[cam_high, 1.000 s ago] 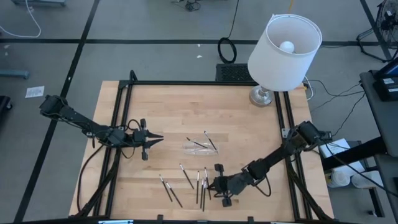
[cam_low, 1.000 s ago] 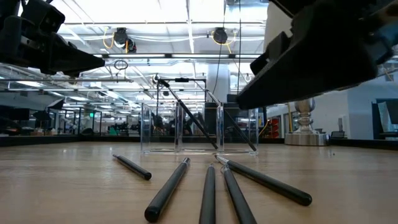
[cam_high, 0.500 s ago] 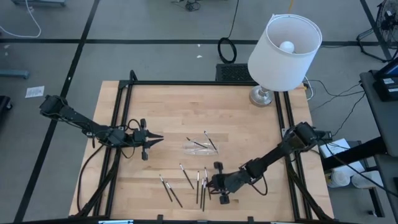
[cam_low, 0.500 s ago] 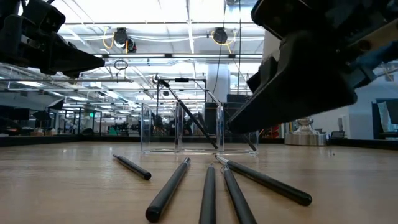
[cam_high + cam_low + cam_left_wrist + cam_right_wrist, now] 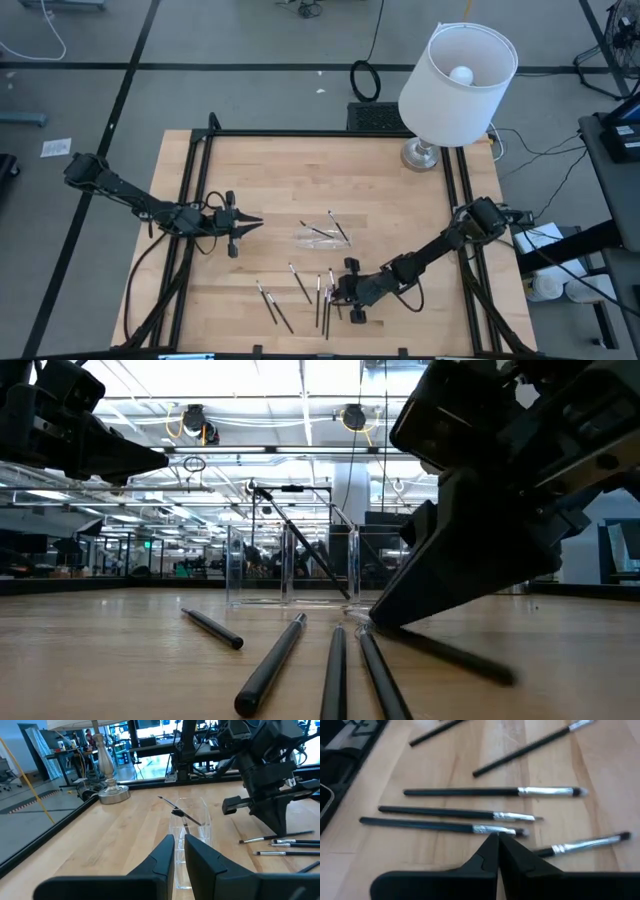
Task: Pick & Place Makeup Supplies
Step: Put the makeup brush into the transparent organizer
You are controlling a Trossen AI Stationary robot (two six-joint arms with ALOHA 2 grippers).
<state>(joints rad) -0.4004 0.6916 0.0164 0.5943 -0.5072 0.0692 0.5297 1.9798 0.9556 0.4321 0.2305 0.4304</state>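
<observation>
— Moved since a second back: right claw (image 5: 340, 296), crept leftward and lower over the loose sticks (image 5: 322, 296) at the near edge of the surface (image 5: 400, 210). Left claw (image 5: 255, 223) unchanged, hanging left of the tray (image 5: 322, 233).

— And the claws themselves?

— Right: pressed together, pinching nothing, tip right at the cluster. Left: tips nearly together with a thin gap, empty, aimed at the tray.

— Where are the sticks?

— Mostly flat on the wood near the front edge: a tight row under the right claw (image 5: 496, 840), three side by side (image 5: 465, 812) and one angled just beside (image 5: 585, 844); a few more off to the left (image 5: 272, 303). At least two already leaning in the tray (image 5: 182, 815).

— Handling?

— Probably very light, stiff, round, so prone to roll or skid at a nudge. Lying so close that a wide pinch likely drags a neighbour. Silvery ends probably slicker.

— Where to grip?

— Best on the dark shaft near mid-length, across the stick, starting with the outermost. Needs spreading first, then a low, square descent.
</observation>
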